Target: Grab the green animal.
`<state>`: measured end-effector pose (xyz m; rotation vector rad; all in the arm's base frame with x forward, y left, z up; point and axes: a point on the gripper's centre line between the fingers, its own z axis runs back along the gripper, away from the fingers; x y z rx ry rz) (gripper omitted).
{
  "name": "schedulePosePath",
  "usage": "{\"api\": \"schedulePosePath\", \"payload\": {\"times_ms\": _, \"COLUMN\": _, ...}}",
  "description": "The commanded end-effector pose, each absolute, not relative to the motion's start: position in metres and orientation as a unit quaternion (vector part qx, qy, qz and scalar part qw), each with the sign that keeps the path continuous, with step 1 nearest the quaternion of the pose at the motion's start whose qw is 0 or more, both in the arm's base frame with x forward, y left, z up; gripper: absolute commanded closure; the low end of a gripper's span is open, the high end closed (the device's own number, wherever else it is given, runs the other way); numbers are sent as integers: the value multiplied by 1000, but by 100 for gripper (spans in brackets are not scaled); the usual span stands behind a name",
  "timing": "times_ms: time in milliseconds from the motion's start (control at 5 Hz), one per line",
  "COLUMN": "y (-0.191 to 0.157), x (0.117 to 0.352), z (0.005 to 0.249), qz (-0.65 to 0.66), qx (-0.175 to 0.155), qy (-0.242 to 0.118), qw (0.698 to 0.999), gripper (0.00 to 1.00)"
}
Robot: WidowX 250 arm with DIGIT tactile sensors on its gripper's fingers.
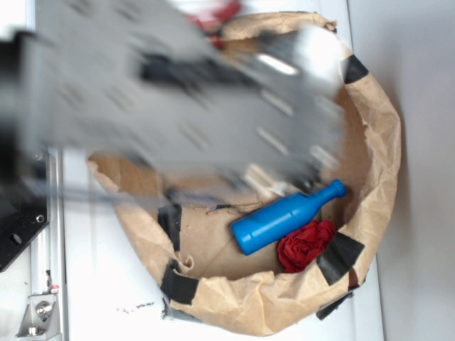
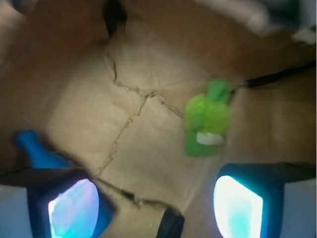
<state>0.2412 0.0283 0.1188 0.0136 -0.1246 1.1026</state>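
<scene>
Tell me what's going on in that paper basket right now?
The WidowX arm hangs blurred over the brown paper basket. Its pincer is open and holds nothing. The green plush animal lies on the paper floor just ahead of the fingers, untouched. A blue bottle and a red cloth lump lie off to one side.

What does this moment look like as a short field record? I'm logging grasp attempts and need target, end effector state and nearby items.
target: small lime-green plush animal, lying on the brown paper basin floor
end effector: open, fingers apart, above the paper, empty
target relative to end effector: ahead of the fingers, nearer the right finger
nearby: blue plastic bottle on its side, touching the red cloth lump
exterior view: arm blurred, hides the plush
</scene>
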Motion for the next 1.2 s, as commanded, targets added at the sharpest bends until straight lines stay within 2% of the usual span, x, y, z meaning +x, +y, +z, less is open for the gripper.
{"api": "schedulePosePath", "payload": {"times_ms": 0, "y": 24, "x": 193, "z": 87, "qz": 453, "qx": -28, "qy": -147, "qw": 879, "gripper": 0}}
{"api": "schedulePosePath", "payload": {"times_ms": 200, "y": 16, "x": 177, "z": 87, "qz": 465, "qx": -28, "qy": -124, "qw": 876, "gripper": 0}}
{"api": "schedulePosePath", "payload": {"times_ms": 400, "y": 24, "x": 210, "z": 106, "qz": 492, "qx": -21, "qy": -94, "qw": 865, "gripper": 0}}
{"api": "schedulePosePath", "payload": {"times_ms": 600, "y": 38, "x": 248, "z": 121, "qz": 534, "qx": 13, "qy": -48, "qw": 844, "gripper": 0}}
{"api": "schedulePosePath", "payload": {"times_ms": 800, "y": 45, "x": 253, "z": 122, "qz": 575, "qx": 57, "qy": -9, "qw": 816, "gripper": 0}}
{"api": "schedulePosePath", "payload": {"times_ms": 1000, "y": 42, "x": 245, "z": 122, "qz": 567, "qx": 49, "qy": -28, "qw": 822, "gripper": 0}}
